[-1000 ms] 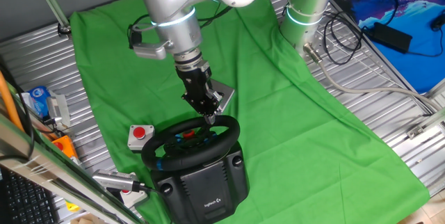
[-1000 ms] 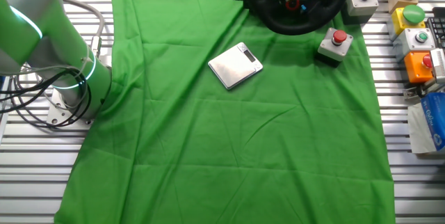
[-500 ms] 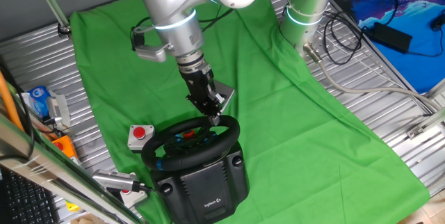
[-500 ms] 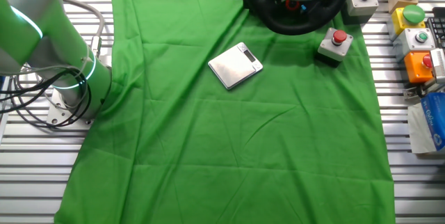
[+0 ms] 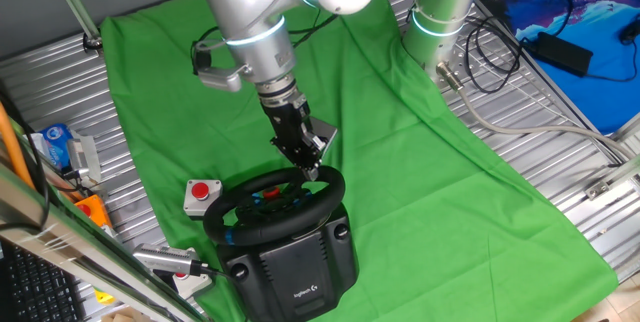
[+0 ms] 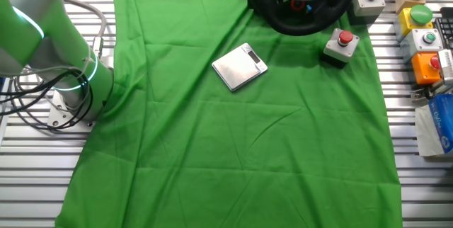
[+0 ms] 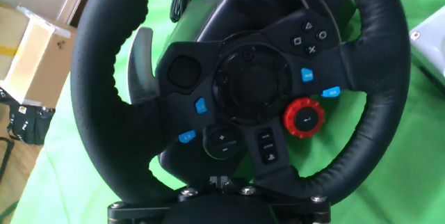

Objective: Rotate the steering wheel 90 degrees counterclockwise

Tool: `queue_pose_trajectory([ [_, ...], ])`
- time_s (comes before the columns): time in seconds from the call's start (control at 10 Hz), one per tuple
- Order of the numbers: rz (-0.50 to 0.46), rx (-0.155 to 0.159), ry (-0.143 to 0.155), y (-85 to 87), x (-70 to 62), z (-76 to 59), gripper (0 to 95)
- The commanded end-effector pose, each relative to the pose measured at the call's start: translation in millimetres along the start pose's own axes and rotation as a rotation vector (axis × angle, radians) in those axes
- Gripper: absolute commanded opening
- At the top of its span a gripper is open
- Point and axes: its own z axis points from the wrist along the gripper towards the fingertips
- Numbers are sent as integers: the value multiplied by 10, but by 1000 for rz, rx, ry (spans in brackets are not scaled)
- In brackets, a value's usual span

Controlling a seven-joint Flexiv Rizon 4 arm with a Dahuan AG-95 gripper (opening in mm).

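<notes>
- Steering wheel [image 5: 275,205] sits at the near edge of the green cloth [image 5: 420,162] in one fixed view, black rim tilted on its dark grey base [image 5: 295,262]; the other fixed view catches only part of the rim at the top edge of frame.
- Gripper [image 5: 308,170] is down at the far side of the rim, tips at or touching it; arm wrist angled steeply toward the wheel.
- Hand view: rim fills the frame, hub with red dial [image 7: 303,116] and blue buttons sits rotated well off level. Only the bottom edge of the gripper body shows; the closed fingertips are visible at the bottom centre.
- Jaws: closed. Fixed view too small, hand view shows the tips together.
- Step in hand (judgement): rim engagement, either just begun or mid-turn. Hub tilt suggests some rotation is in, but the rest position is unknown, so progress cannot be fixed.
- Next move calls for (judgement): a firm hold on the rim, then an arc about the hub axis, counterclockwise as seen from the driver's side, wrist following the rim tangent so the fingers do not slip off.
- Nearby: white box with red button [image 5: 201,195] just beside the wheel; silver flat device [image 6: 240,66] on the cloth behind the gripper. Arc should stay clear of both.
</notes>
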Motion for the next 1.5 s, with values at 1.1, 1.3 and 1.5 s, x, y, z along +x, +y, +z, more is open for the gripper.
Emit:
queue_pose_trajectory([
  [1.1, -164, 40, 1, -396, -238, 152, 0],
  [1.3, -225, 77, 24, -448, -324, 110, 0],
  [1.5, -247, 74, 32, -461, -351, 87, 0],
])
